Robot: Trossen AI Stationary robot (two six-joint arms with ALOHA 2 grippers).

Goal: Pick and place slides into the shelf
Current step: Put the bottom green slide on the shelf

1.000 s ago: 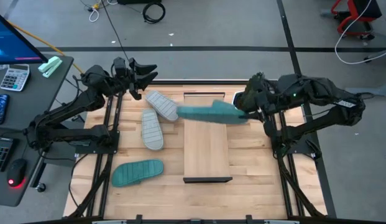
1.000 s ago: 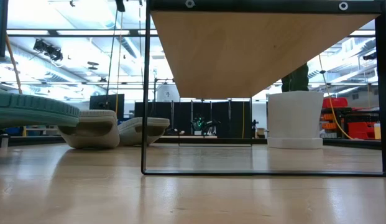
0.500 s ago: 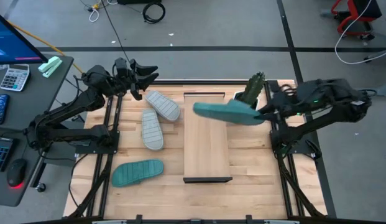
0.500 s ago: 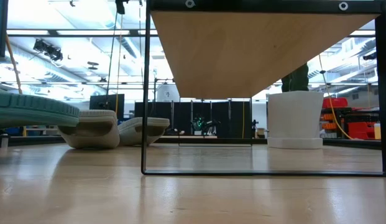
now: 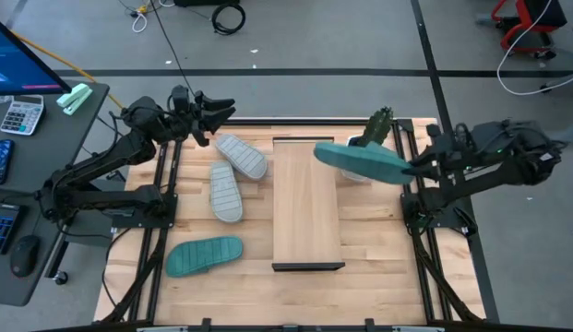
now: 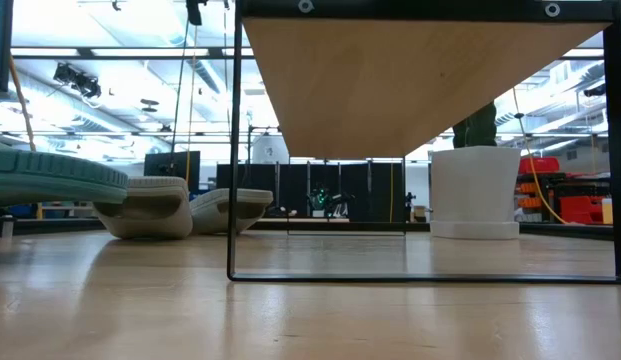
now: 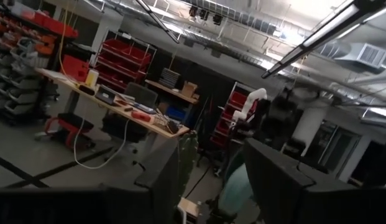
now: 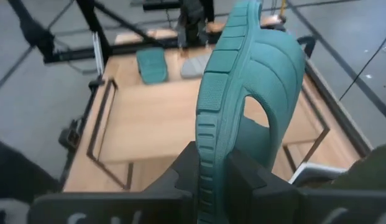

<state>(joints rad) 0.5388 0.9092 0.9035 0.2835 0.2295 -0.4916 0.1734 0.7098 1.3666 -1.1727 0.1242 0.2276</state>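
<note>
My right gripper [image 5: 411,169] is shut on a teal slide [image 5: 360,161], held in the air over the far right corner of the shelf [image 5: 304,212], a light-wood board on a dark frame. Two grey slides [image 5: 242,155] [image 5: 226,192] lie soles up on the tabletop left of the shelf. A second teal slide [image 5: 205,254] lies sole up nearer the front left. My left gripper [image 5: 217,109] hovers open above the table's far left, holding nothing; its fingers [image 7: 161,177] frame the green plant and the held teal slide, with the room behind. My right gripper pinches one end of the teal slide's sole [image 8: 211,163] between its two fingers [image 8: 245,177], which come from the table's right side, slanting a little downward. The slide sticks out from them toward the table's left, turned on its edge, lifted clear of shelf and table.
A white pot with a green plant [image 5: 374,129] stands at the far right of the table, just behind the held slide. From table height the shelf's underside [image 6: 410,90] spans overhead, with the pot [image 6: 475,190] behind it. A desk with a calculator [image 5: 20,115] stands to the left.
My right gripper has drawn back toward the table's right edge, carrying the teal slide from above the shelf's far end to its far right corner, still clear of everything. My left gripper has stayed in place.
</note>
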